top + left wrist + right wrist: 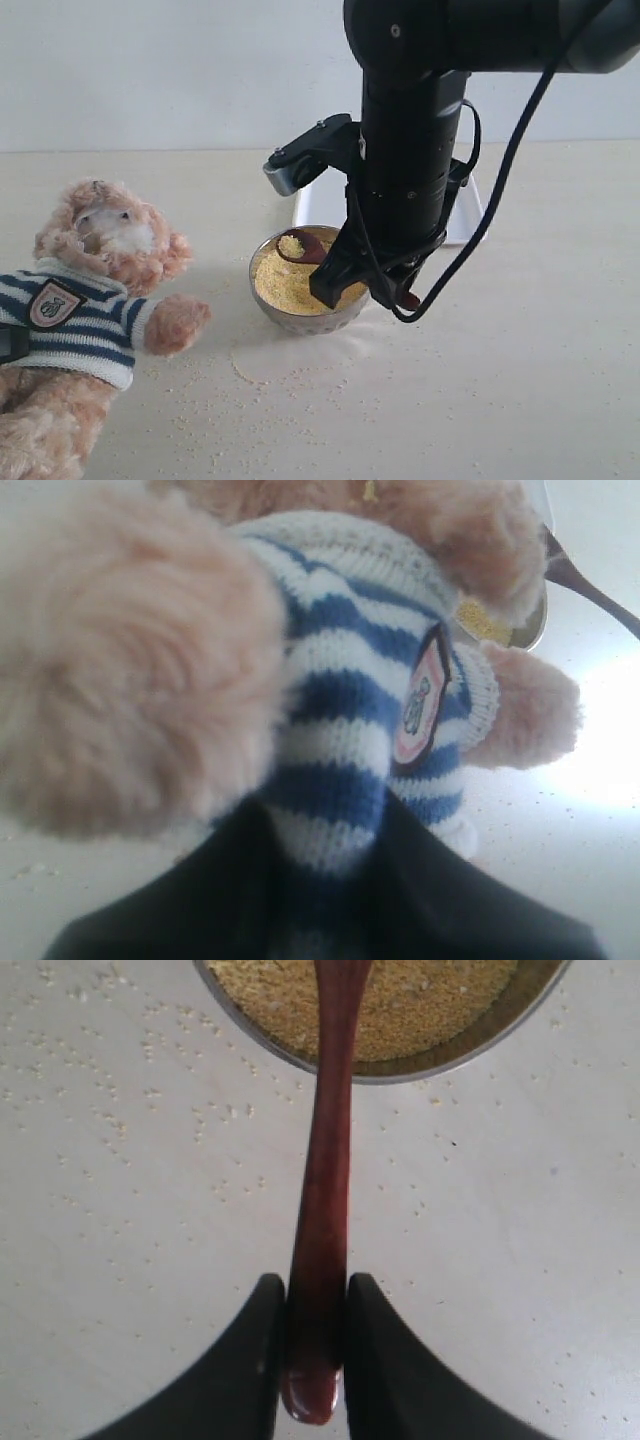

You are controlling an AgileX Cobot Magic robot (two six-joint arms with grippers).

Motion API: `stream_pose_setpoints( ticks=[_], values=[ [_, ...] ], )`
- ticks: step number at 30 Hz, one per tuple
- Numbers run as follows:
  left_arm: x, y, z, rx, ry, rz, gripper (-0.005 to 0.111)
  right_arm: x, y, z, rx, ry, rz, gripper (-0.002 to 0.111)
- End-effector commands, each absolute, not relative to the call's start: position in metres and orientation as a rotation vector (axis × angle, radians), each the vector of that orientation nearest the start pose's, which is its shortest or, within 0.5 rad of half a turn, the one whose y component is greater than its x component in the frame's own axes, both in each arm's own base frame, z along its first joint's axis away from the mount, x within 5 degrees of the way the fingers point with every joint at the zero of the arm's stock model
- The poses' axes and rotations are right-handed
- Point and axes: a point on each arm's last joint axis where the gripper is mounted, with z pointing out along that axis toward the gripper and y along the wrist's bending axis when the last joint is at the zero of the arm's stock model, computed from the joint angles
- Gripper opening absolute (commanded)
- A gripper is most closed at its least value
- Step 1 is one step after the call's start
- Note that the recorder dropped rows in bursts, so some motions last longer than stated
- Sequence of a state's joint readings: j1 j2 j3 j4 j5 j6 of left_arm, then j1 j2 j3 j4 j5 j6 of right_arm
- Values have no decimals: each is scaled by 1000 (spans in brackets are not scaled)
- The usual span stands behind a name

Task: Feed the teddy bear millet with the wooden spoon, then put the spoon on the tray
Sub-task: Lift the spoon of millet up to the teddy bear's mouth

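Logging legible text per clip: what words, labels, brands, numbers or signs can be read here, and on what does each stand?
No readable text anywhere in these views.
Shield badge on the striped shirt of the teddy bear: a small emblem, too blurred to read, no legible letters.
Wooden spoon, steel bowl, tray, right arm: no markings visible.

Lighting: bright, even, diffuse; soft shadow beside steel bowl (pixel 300 322). Left wrist view: teddy bear (pixel 340 740) close, fur blurred; blown-out glare on tabletop (pixel 600 765). Right wrist view: sharp; sheen along wooden spoon (pixel 325 1190) handle.
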State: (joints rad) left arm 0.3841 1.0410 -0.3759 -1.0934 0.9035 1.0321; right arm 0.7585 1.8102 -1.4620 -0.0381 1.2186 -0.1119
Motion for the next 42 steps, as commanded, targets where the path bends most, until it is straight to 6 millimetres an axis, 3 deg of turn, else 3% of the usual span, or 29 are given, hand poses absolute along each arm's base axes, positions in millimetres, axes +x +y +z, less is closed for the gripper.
stream_pose_setpoints(
  ticks=[1, 6, 9, 11, 21, 27, 36, 42],
  values=[
    [155, -6, 211, -44, 2383, -792, 5, 263, 237, 254, -1313, 2763, -1, 14],
    [155, -6, 211, -44, 2383, -792, 5, 255, 234, 248, -1369, 2775, 43, 14],
    [155, -6, 211, -44, 2383, -792, 5, 257, 231, 251, -1293, 2805, 50, 14],
    [155, -6, 211, -44, 2383, -792, 5, 254, 232, 253, -1353, 2779, 103, 14],
    [155, -6, 211, -44, 2383, -792, 5, 255, 225, 260, -1262, 2801, 115, 14],
    [155, -6, 211, -44, 2383, -792, 5, 235, 245, 277, -1391, 2683, 150, 14],
    [155, -6, 211, -44, 2383, -792, 5, 212, 284, 317, -1490, 2465, 208, 14],
    [155, -6, 211, -44, 2383, -792, 5, 198, 296, 325, -1529, 2414, 230, 14]
  ],
)
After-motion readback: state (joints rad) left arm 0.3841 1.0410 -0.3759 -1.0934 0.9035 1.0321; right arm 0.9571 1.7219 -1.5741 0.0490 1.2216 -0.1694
